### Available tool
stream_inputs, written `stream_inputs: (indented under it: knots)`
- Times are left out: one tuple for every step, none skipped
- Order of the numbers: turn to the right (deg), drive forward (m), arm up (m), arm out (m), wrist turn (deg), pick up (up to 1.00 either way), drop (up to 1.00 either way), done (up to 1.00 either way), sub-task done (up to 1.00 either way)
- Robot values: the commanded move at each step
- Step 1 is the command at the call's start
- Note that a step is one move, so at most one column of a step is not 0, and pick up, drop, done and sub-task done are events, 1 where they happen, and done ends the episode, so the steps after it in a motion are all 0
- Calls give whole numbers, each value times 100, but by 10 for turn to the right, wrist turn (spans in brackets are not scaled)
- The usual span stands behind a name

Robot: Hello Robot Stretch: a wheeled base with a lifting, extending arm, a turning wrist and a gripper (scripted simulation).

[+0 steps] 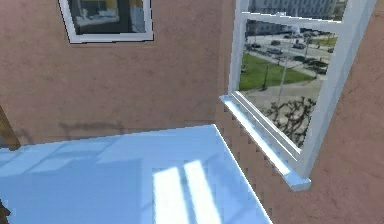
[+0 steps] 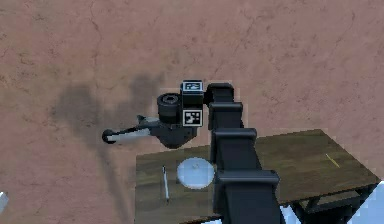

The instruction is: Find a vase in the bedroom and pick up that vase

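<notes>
Reaching past the end of the wooden table [image 2: 290, 160], the gripper [image 2: 112, 136] is seen to hold nothing, and, since where the vase stands cannot be told, the white dish [image 2: 195, 172] on that table could be mistaken for it or swept off by the arm [image 2: 235, 160].

Pink walls [image 1: 120, 90], pale-blue floor [image 1: 100, 170] (white window frame [image 1: 237, 55]).

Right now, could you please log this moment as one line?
gripper before bare wall, holds nothing | table: white disc, thin rod | ahead: window, picture
</notes>
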Motion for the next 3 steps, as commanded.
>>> stream_inputs:
  knots:
    - [0,0,0,0,450,0,0,0,0]
    - [0,0,0,0,90,0,0,0,0]
    - [0,0,-30,0,0,0,0,0,0]
